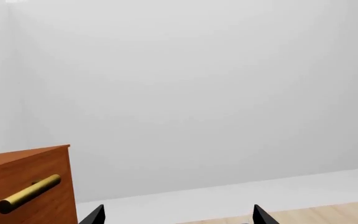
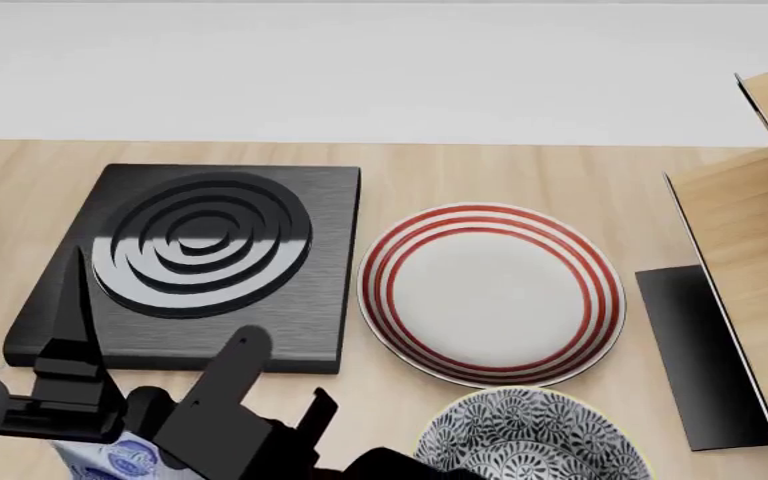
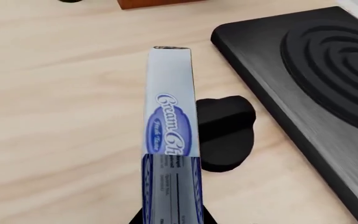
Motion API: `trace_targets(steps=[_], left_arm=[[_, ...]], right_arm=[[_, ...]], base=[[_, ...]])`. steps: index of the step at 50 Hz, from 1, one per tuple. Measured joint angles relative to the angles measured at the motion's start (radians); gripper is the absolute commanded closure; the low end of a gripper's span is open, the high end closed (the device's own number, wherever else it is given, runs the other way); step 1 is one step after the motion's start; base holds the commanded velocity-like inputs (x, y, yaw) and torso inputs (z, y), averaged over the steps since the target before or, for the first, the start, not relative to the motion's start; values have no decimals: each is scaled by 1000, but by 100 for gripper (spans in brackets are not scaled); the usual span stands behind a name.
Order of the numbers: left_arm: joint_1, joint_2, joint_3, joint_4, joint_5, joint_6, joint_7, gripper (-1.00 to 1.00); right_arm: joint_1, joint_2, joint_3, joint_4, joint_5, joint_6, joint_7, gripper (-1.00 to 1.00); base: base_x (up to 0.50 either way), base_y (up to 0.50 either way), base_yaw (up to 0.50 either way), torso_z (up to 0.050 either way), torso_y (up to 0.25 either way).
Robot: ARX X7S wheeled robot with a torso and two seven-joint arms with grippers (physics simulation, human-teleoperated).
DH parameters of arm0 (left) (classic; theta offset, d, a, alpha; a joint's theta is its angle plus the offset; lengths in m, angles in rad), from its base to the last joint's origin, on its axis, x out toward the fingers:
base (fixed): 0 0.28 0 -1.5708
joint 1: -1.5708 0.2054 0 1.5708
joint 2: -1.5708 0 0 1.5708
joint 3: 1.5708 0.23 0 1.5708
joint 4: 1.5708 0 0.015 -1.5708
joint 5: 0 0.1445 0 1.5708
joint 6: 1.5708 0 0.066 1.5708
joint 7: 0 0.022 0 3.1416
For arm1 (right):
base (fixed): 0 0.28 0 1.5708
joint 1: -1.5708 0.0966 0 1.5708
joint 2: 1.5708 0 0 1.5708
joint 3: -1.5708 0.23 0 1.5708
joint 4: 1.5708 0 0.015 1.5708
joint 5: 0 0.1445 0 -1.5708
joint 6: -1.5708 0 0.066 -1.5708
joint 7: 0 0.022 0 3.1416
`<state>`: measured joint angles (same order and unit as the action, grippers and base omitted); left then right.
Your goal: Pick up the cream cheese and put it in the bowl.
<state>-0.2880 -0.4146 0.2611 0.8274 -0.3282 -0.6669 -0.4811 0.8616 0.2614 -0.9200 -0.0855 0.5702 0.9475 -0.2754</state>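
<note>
My right gripper (image 3: 171, 219) is shut on the cream cheese (image 3: 169, 130), a silver-grey box with a blue oval logo. It holds the box end-on above the wooden table, and the box's shadow lies on the wood below. In the head view the cream cheese (image 2: 115, 458) shows at the bottom left, partly hidden by black arm parts. The bowl (image 2: 534, 440), white with a dark leafy pattern, stands at the bottom centre-right, apart from the box. My left gripper (image 1: 177, 217) is open and empty; only its fingertips (image 1: 95, 215) show, facing a white wall.
A black stove plate (image 2: 197, 260) with ring grooves lies at the left, also in the right wrist view (image 3: 316, 70). A red-striped white plate (image 2: 491, 292) sits behind the bowl. A wooden rack (image 2: 751, 250) stands at the right. A brown cabinet (image 1: 24, 186) with a brass handle stands at the left.
</note>
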Motion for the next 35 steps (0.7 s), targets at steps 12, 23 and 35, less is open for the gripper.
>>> trace_targets(steps=[12, 23, 35], left_arm=[[2, -4, 0, 2, -3, 1, -4, -100], [2, -6, 1, 2, -5, 2, -7, -100], [2, -9, 3, 2, -6, 5, -10, -100]], right_arm=[[8, 6, 12, 8, 5, -1, 5, 100], [15, 14, 27, 8, 13, 2, 11, 100], [24, 25, 47, 1, 24, 6, 20, 100]], base=[[0, 0, 0, 0, 1], [0, 0, 0, 0, 0], [0, 0, 0, 0, 1]])
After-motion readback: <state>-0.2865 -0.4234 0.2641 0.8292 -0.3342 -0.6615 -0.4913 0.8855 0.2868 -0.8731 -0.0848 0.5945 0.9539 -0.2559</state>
